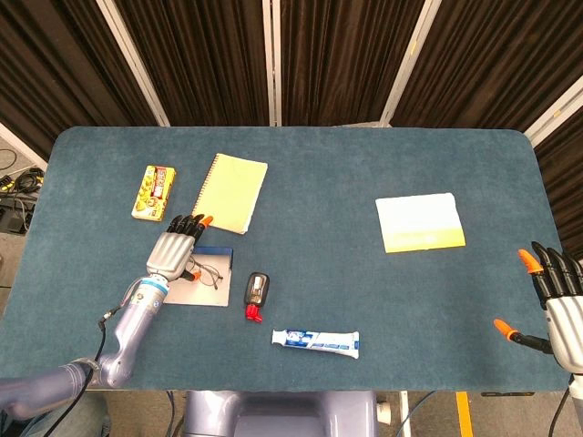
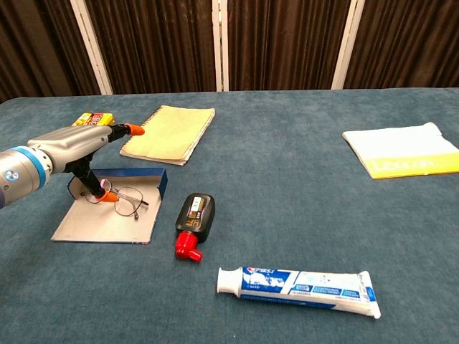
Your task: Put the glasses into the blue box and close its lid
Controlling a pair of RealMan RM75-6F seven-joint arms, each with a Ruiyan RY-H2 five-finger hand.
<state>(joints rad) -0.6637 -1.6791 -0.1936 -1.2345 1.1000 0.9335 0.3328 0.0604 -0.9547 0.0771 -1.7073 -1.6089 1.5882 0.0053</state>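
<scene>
The blue box [image 1: 217,251] [image 2: 136,175] lies open at the table's left front, its grey lid [image 1: 202,295] [image 2: 97,226] flat toward me. The wire-framed glasses [image 1: 209,272] [image 2: 128,203] rest on the grey surface close to the blue wall. My left hand [image 1: 173,251] [image 2: 70,149] hovers over the box's left part. Its fingers stretch forward and its thumb reaches down to touch the glasses' left lens; nothing is pinched. My right hand [image 1: 557,297] is at the table's right edge with its fingers spread and nothing in it. It shows only in the head view.
A black bottle with a red cap [image 1: 257,294] [image 2: 193,218] lies just right of the box. A toothpaste tube [image 1: 316,341] [image 2: 301,284] is nearer the front. Behind the box are a yellow notebook [image 1: 230,192] [image 2: 168,132] and a snack pack [image 1: 154,192] [image 2: 93,120]. A white-yellow pad [image 1: 419,222] [image 2: 401,159] lies at the right.
</scene>
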